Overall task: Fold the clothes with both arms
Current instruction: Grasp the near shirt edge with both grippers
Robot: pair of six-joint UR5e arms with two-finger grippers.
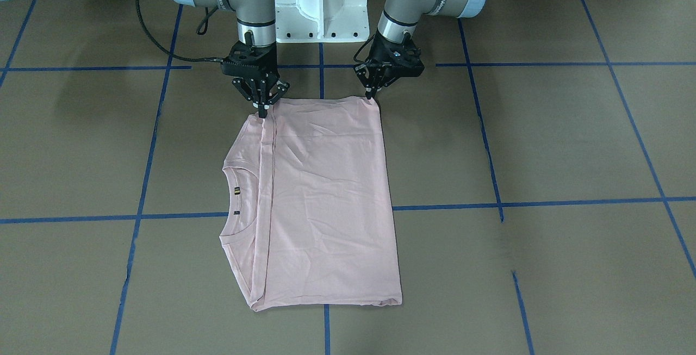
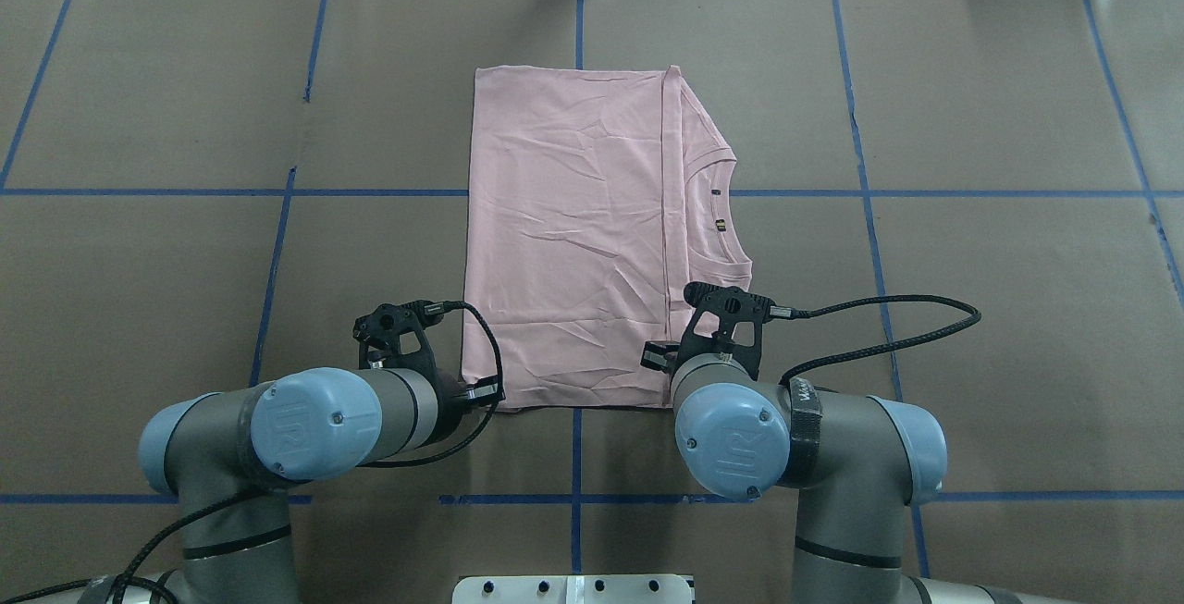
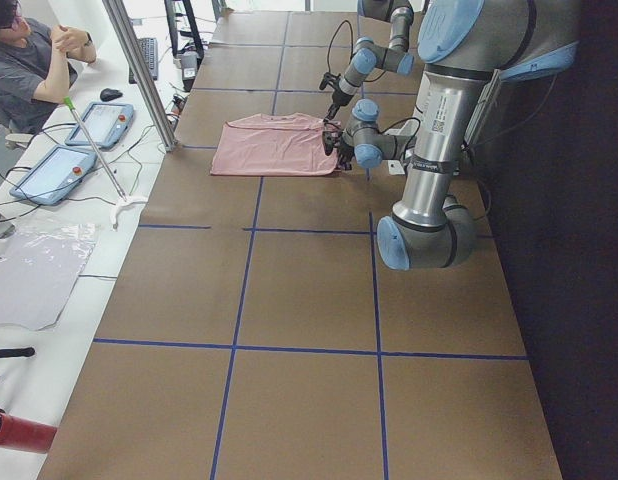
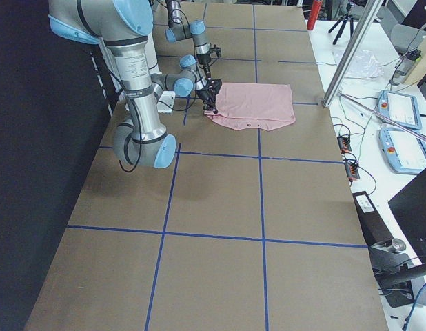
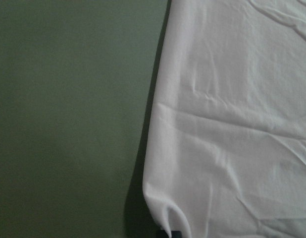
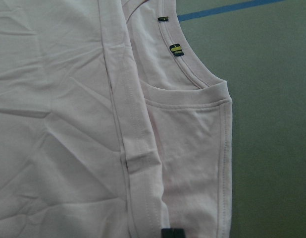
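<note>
T-shirt [image 1: 326, 197] | robot-side corners | pinched by left end effector [image 1: 371, 94], right end effector [image 1: 263, 111]

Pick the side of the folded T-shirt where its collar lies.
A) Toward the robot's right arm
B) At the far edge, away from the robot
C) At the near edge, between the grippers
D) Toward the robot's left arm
A: in the overhead view the ribbed collar curves along the T-shirt edge on the right arm's side, just beyond the right gripper.
</note>
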